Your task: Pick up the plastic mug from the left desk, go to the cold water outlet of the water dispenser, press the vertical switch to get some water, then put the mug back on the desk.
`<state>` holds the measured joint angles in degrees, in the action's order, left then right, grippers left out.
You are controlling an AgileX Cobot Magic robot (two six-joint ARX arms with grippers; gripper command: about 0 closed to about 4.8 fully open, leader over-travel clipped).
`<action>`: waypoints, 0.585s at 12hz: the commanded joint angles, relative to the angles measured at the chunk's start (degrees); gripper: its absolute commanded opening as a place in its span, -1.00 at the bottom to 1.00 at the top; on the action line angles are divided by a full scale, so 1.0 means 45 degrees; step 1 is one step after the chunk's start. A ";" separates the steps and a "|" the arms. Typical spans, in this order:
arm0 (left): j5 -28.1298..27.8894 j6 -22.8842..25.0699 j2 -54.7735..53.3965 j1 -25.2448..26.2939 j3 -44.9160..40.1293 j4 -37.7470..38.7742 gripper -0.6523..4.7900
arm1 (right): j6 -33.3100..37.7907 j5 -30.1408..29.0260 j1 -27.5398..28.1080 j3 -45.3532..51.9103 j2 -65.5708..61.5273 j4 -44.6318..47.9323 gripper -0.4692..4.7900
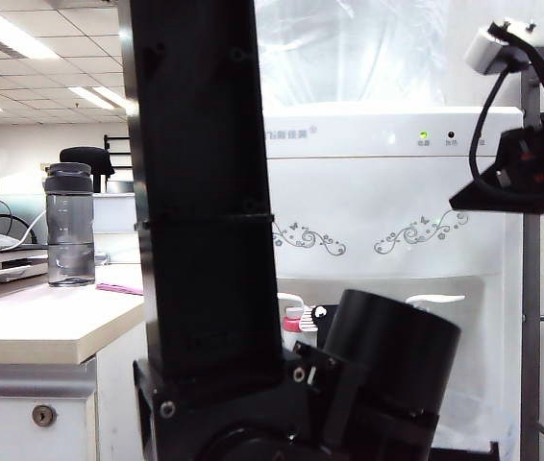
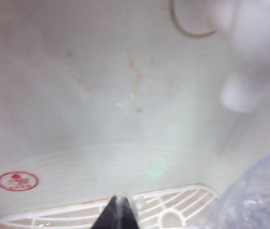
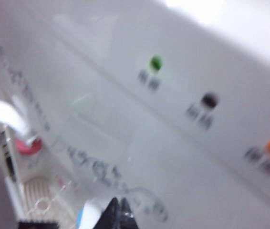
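Note:
In the left wrist view my left gripper (image 2: 120, 209) is shut on a thin clear strip, the handle of the plastic mug (image 2: 261, 195), whose rippled wall shows beside it over the drip grate (image 2: 173, 210). A white tap spout (image 2: 242, 93) hangs above the mug; its collar colour does not show. My right gripper (image 3: 118, 212) is shut and empty, close to the blue collar of the cold water outlet (image 3: 81, 217). In the exterior view the right gripper (image 1: 459, 202) hangs high before the water dispenser (image 1: 378, 182), and the vertical switch (image 1: 435, 301) juts out below. The left gripper is hidden there.
A thick black arm link (image 1: 200, 192) blocks the middle of the exterior view. The left desk (image 1: 32, 327) carries a smoky-grey bottle (image 1: 70, 226). The red-collared tap (image 3: 27, 143) sits beside the blue one. Three small lights (image 3: 155, 62) mark the dispenser front.

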<state>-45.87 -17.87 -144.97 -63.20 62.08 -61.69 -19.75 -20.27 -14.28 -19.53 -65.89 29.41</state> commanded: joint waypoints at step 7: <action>-0.0097 -0.0121 0.1569 -0.0102 -0.0029 -0.0923 -0.78 | 0.0204 0.0908 -0.0010 -0.0418 0.1214 0.0845 -0.82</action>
<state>-45.93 -17.87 -139.06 -63.53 61.63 -63.26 -19.16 -16.82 -14.31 -20.56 -61.43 32.18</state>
